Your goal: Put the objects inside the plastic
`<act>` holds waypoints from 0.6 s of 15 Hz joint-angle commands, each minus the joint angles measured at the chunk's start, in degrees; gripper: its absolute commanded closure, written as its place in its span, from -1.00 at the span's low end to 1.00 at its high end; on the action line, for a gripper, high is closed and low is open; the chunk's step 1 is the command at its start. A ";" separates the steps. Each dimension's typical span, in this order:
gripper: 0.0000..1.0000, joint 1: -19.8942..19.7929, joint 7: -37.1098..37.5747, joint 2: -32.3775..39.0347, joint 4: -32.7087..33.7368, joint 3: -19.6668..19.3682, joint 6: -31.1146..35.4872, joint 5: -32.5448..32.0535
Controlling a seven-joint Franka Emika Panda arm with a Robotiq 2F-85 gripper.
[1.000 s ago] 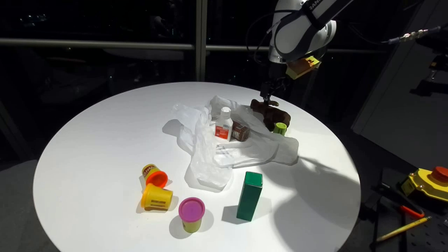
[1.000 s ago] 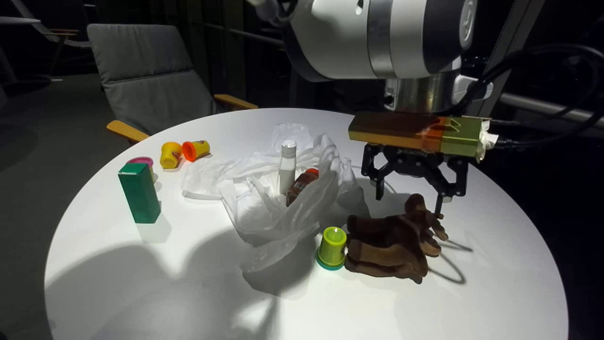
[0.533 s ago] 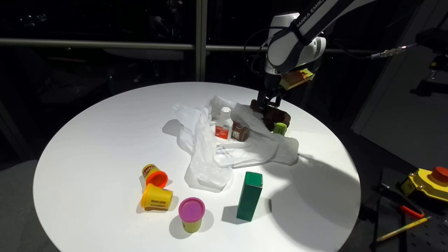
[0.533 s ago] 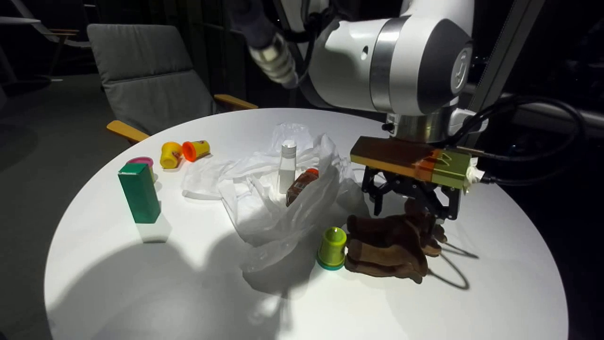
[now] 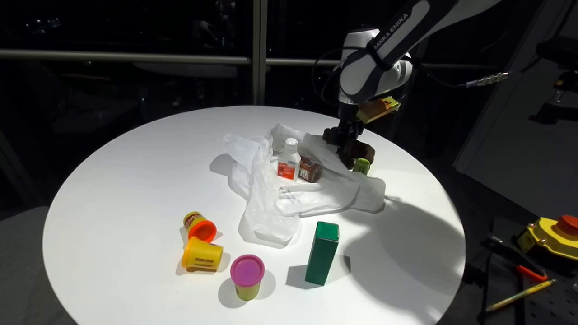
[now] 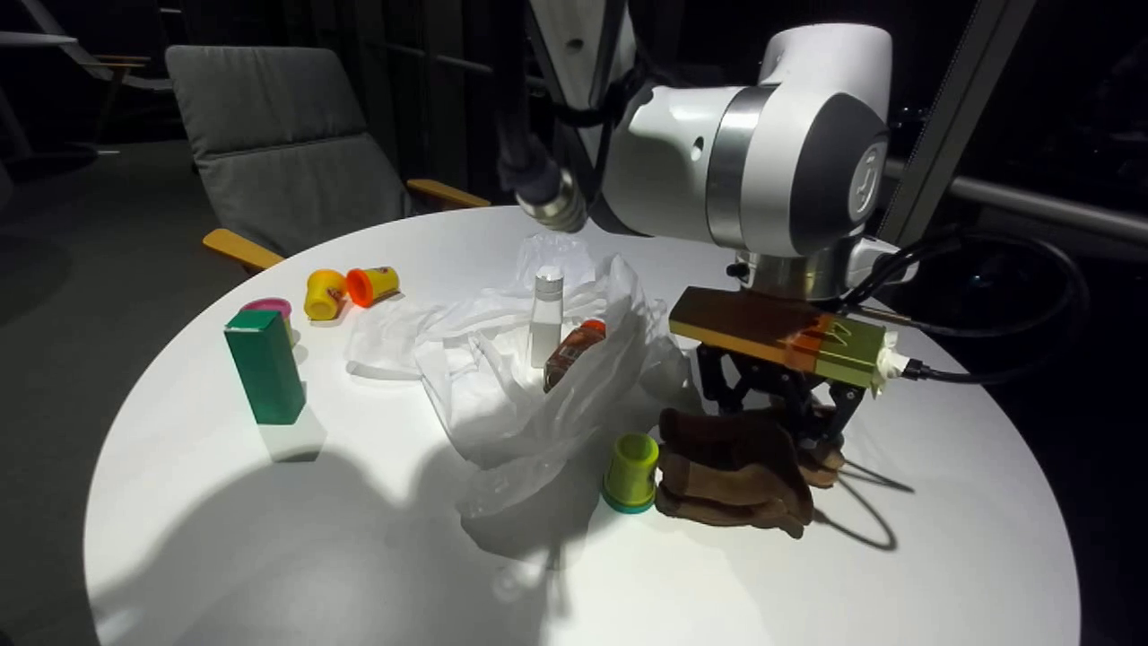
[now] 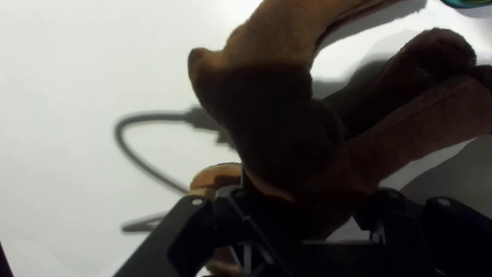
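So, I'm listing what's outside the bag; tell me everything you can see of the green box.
The green box is tall, narrow and square-cornered, with a pale line along a top edge; it looks like card. It stands upright on one end on the table, outside the plastic bag and apart from the pink-lidded tub. Only the table visibly touches it.

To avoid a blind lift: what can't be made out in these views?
Black two-fingered gripper: dark against the brown plush animal in the wrist view; grip unclear.
Yellow-green plastic tub with teal rim: cut off by the wrist view's top edge.
Yellowish plastic tub with magenta lid: body mostly behind the green rectangular box in an exterior view.
Brown red-capped bottle: print too small in both exterior views.
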 commanded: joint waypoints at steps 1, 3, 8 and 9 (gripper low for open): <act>0.47 0.00 0.80 0.09 2.18 -0.61 -1.55 0.55; 0.74 0.37 2.14 -1.40 1.82 -1.56 -1.53 0.26; 0.91 2.22 5.42 -9.18 -1.01 -5.53 -1.28 -2.23; 0.91 2.68 5.63 -11.30 -1.66 -5.88 -1.43 -2.70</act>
